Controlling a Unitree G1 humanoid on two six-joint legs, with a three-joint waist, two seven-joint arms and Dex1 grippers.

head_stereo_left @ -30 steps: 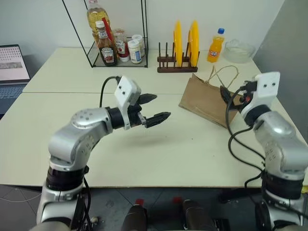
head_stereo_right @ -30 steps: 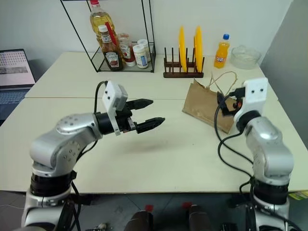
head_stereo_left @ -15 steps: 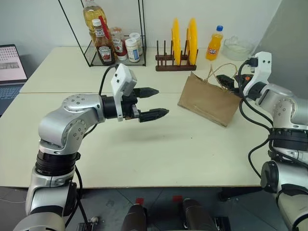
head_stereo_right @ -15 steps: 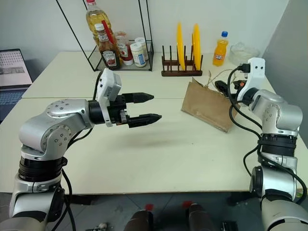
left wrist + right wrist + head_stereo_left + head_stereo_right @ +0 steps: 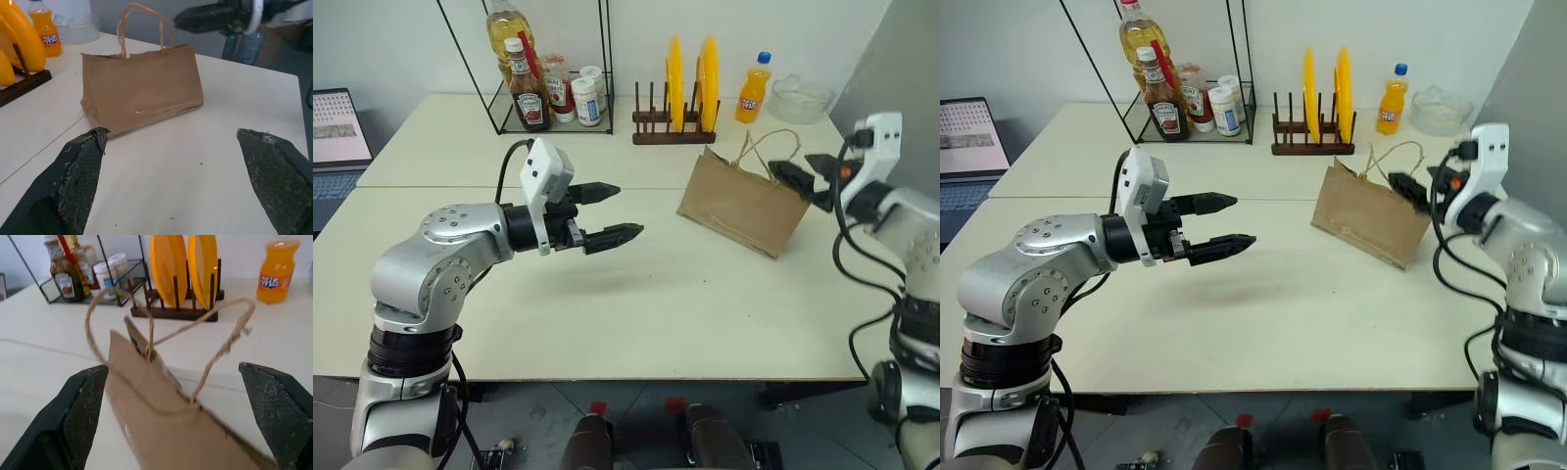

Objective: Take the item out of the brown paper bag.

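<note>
Brown paper bag point(image 5: 742, 206): it stands tilted on the pale desk point(image 5: 636, 313), creased, its two twine handles point(image 5: 161, 333) looped up toward the right claw; its mouth looks pressed nearly shut.
Right claw point(image 5: 808, 174): fingers spread wide and empty, just beside the bag's top edge and handles; from its own wrist the bag's rim sits between the two black fingers point(image 5: 83, 406), close in front, with no contact that I can see.
Left claw point(image 5: 607, 211): also wide open, gripping nothing, held level above bare desk; the bag is well ahead of it, framed between its fingers point(image 5: 80, 171) in the wrist view.
Item: a small bottle should be inside the bag, but nothing of it can be seen; the paper hides whatever it holds.
Behind the claws: a plate rack with yellow plates point(image 5: 690, 73), an orange soda bottle point(image 5: 753, 90) and a wire shelf of sauces point(image 5: 548, 83), all far from both claws.
Done: by my reading, only the approach; neither bag nor handles are gripped.
Left: steady or open the bag, reach in, grip the bottle, lift it clear.
</note>
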